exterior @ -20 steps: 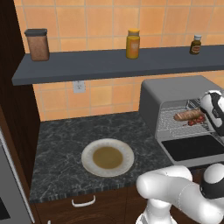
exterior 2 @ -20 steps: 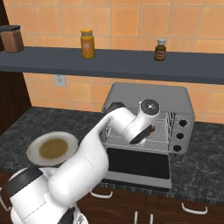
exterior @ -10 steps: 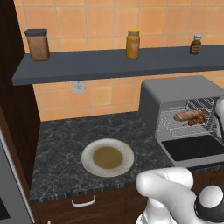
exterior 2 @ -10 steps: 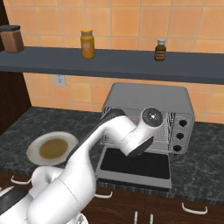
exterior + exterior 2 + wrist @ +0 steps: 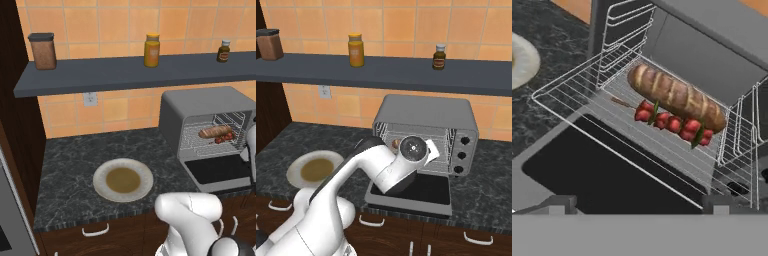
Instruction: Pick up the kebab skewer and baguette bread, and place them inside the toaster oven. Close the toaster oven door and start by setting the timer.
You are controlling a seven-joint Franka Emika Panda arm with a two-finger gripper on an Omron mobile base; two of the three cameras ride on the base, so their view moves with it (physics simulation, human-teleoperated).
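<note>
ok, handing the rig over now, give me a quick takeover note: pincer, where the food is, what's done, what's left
Pincer: open, holding nothing, aimed at the oven mouth from above the door.
Baguette bread and kebab skewer: side by side on the wire rack inside the toaster oven.
Toaster oven door: folded down flat, open.
Plate: on the counter, left of the oven.
Done: both foods loaded.
Left: close the door, then set the timer with a knob on the oven's right side.
</note>
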